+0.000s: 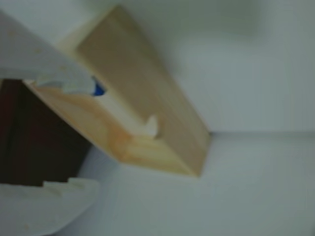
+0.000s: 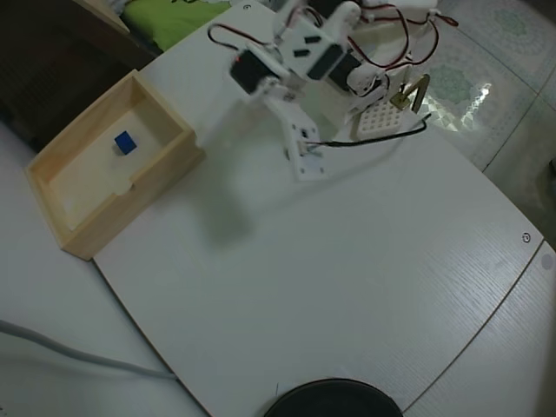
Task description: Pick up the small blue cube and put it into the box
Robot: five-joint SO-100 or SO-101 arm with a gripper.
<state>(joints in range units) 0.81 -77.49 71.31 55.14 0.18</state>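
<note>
A: Where is the small blue cube [image 2: 125,142]?

B: It sits on the pale floor inside the box [image 2: 165,165], near the middle but a bit toward the far wall in the overhead view. It touches no wall. In the wrist view only a bit of blue [image 1: 99,89] peeks out past a white finger.

A: What does the box look like?

B: It is made of light wood with thick low walls. It stands on the white tabletop [image 2: 347,261], near its left edge in the overhead view.

A: And the tool?

B: The tool [image 2: 304,156] is up over the tabletop, to the right of the box and well apart from it. Its fingers [image 1: 54,64] are spread wide in the wrist view, and nothing is between them.

A: What else is there?

B: A small white block with many holes [image 2: 380,118] sits by the bottom of the arm, with red and black wires [image 2: 391,35] near it. A round black thing [image 2: 334,400] shows at the bottom edge. Something green [image 2: 169,17] lies past the tabletop at the top.
</note>
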